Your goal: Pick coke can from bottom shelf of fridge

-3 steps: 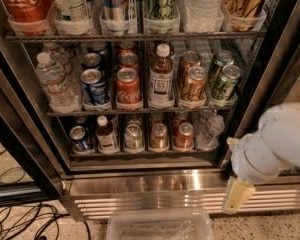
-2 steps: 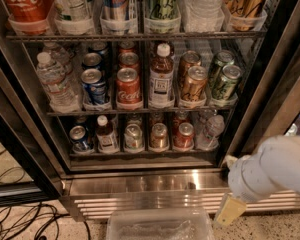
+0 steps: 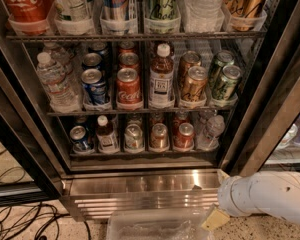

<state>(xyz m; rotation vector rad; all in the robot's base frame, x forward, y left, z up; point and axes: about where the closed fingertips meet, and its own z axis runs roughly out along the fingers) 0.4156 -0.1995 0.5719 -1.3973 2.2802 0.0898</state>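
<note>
The fridge [image 3: 140, 181] stands open in the camera view. The coke can [image 3: 184, 135], red with a silver top, sits on the bottom shelf [image 3: 140, 154], right of centre. Left of it stand a reddish-brown can [image 3: 159, 136], a silver-grey can [image 3: 134, 137], a small bottle [image 3: 106, 134] and a blue can [image 3: 80, 138]. A clear water bottle [image 3: 210, 131] stands at its right. My gripper [image 3: 218, 196] is at the lower right on a white arm [image 3: 270, 196], below the shelf and in front of the ribbed steel base. Its cream fingers [image 3: 215, 218] are apart and hold nothing.
The middle shelf [image 3: 140, 110] holds water bottles, blue, red, gold and green cans and a tea bottle. A clear plastic bin [image 3: 160, 226] lies on the floor below the base panel. Black cables [image 3: 20, 219] run over the floor at the left. The black door frame [image 3: 270, 109] slants along the right.
My arm has dropped from beside the bottom shelf to floor level in front of the base panel. The cans have not moved.
</note>
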